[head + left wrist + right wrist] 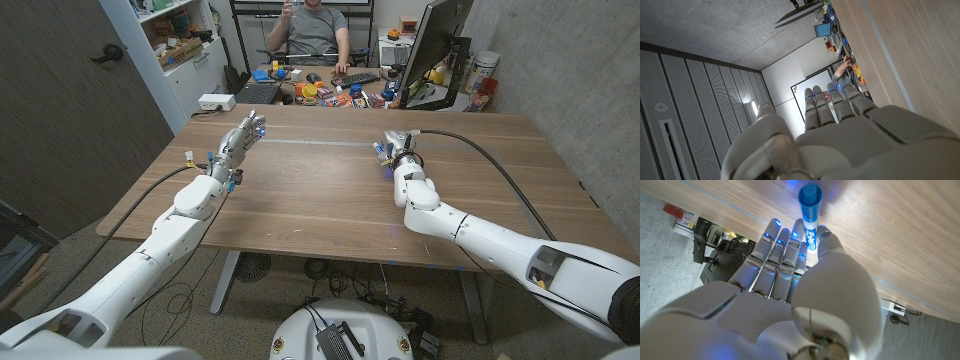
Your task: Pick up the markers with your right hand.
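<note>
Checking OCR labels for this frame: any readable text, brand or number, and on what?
Blue marker, held by the right robot hand: dark printing on its white barrel, reads "EXPO".
Box on the floor: print too small to read.
Items on the far desk: labels too small to read.
Nothing else legible anywhere.

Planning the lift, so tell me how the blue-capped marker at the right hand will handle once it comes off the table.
The marker looks like a stiff plastic tube, so it probably won't bend. It seems slim beside the right hand, likely light. Its round, smooth body suggests it could slip between the fingers or roll on the wooden table if released.
</note>
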{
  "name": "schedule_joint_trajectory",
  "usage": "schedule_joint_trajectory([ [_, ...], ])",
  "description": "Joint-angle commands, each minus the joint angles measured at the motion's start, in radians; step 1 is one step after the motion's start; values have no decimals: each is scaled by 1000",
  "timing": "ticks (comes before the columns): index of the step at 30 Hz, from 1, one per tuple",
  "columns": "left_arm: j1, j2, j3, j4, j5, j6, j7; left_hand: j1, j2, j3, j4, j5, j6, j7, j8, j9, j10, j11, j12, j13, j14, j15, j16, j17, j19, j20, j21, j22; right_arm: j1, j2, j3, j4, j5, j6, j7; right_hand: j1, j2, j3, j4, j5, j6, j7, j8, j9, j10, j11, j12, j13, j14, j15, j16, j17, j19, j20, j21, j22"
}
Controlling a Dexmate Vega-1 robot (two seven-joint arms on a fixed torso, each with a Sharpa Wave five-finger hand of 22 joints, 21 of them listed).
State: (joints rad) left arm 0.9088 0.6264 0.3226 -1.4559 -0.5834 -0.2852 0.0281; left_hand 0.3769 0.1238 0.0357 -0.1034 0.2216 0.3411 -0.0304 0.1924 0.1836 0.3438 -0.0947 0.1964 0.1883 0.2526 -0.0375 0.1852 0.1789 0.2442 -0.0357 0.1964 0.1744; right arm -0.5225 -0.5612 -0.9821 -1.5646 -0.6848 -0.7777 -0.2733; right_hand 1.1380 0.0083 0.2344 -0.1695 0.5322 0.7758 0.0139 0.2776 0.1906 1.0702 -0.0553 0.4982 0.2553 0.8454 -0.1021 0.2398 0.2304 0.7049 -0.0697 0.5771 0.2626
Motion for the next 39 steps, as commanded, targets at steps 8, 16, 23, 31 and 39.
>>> schedule_joint_trajectory([
  [8, -6, -15, 8, 14, -10, -19, -23, -9, 0, 7, 1, 1, 2, 5, 3, 5, -5, -3, 4, 4, -5, -66, 4, 4, -3, -35, 2, 5, 64, -210, 102, -355, -208, -130, 263, 60, 52, 18, 5, -15, 5, 6, -11, 3, 72, -64, 6, 15, 18, -123, -5, 6, -3, -84, 18, 6],
  [16, -7, -16, 11, 12, -11, -29, -38, -9, 0, 8, 1, 2, 2, 5, 3, 5, -4, -3, 5, 4, -5, -66, 4, 4, -3, -35, 2, 5, 122, -279, 194, -479, -277, -115, 461, 60, 51, 22, 8, -23, 6, 5, -15, 4, 71, -67, 8, 19, 21, -122, -8, 8, -9, -82, 24, 6],
  [23, -2, -16, 10, 7, -17, -30, -43, -9, 0, 9, 0, 2, 1, 5, 3, 5, -4, -5, 5, 4, -5, -66, 4, 4, -4, -35, 2, 5, 170, -294, 248, -531, -363, -85, 610, 59, 52, 26, 11, -30, 7, 4, -19, 4, 70, -68, 9, 24, 24, -122, -9, 10, -15, -80, 30, 6],
  [31, -2, -19, 9, 5, -20, -39, -47, -9, 0, 10, 0, 2, 1, 5, 3, 5, -4, -4, 5, 4, -5, -66, 5, 4, -4, -34, 2, 5, 164, -259, 298, -529, -432, -48, 680, 59, 50, 33, 12, -41, 8, 2, -24, 5, 71, -97, 12, 30, 28, -123, -12, 13, -22, -80, 40, 6],
  [39, -3, -14, 4, 6, -21, -39, -48, -10, 0, 11, 0, 2, 1, 7, 3, 5, -3, -1, 5, 4, -5, -65, 5, 4, -3, -34, 2, 5, 126, -220, 329, -499, -458, -18, 678, 58, 50, 36, 14, -47, 10, 0, -27, 5, 67, -99, 12, 34, 31, -123, -13, 15, -28, -79, 46, 6],
])
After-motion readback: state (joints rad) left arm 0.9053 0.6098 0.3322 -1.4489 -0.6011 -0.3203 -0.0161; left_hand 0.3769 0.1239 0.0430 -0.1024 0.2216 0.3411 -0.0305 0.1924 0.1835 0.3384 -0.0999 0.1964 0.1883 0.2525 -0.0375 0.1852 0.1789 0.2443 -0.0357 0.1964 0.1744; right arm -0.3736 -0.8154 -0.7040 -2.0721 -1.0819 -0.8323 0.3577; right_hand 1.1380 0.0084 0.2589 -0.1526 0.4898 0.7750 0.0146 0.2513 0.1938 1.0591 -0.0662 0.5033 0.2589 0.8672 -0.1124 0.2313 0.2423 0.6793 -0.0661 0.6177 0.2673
